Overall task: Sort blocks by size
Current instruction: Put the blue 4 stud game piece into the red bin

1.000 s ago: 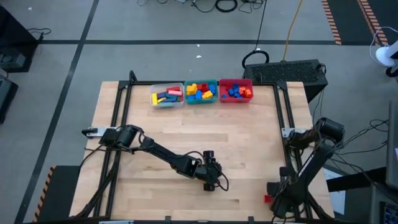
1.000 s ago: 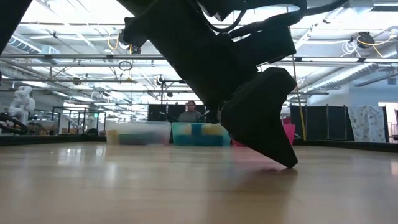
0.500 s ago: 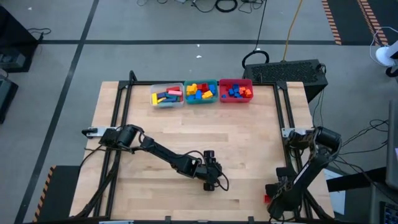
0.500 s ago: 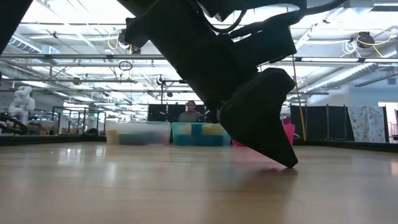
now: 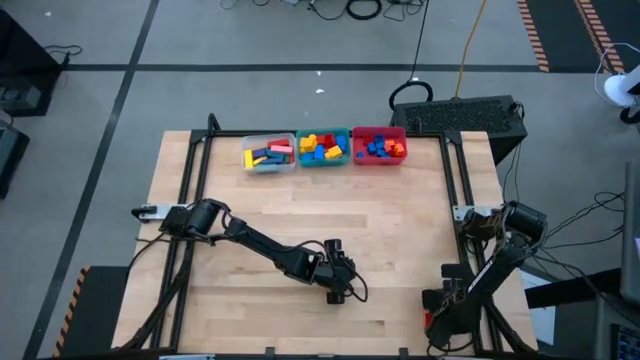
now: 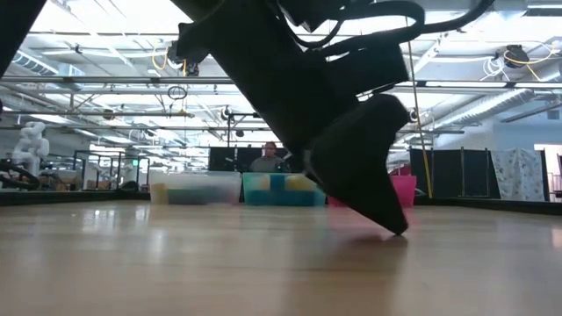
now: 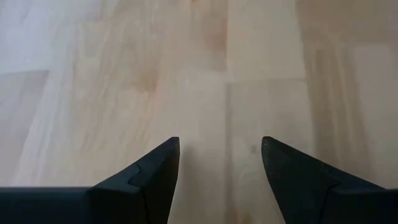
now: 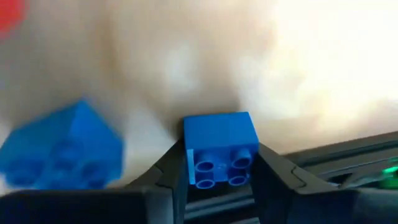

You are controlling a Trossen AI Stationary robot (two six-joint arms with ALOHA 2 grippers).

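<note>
Blue brick (image 8: 221, 149), a small four-stud cube, now sits clamped between the right gripper (image 8: 217, 163)'s dark fingers; a second ago those fingers were spread wider. A second blue brick (image 8: 62, 152) lies blurred just beside it. From above, the right arm has folded further down at the table (image 5: 400, 230)'s near right corner. The left gripper (image 7: 221, 163) has shifted only slightly, hovering low over bare wood near the table's middle front, its fingers apart and holding nothing. Sorted blocks (image 5: 325, 147) fill the clear bin (image 5: 247, 159), teal bin (image 5: 323, 162) and red bin (image 5: 380, 133) along the far edge, unchanged.
</note>
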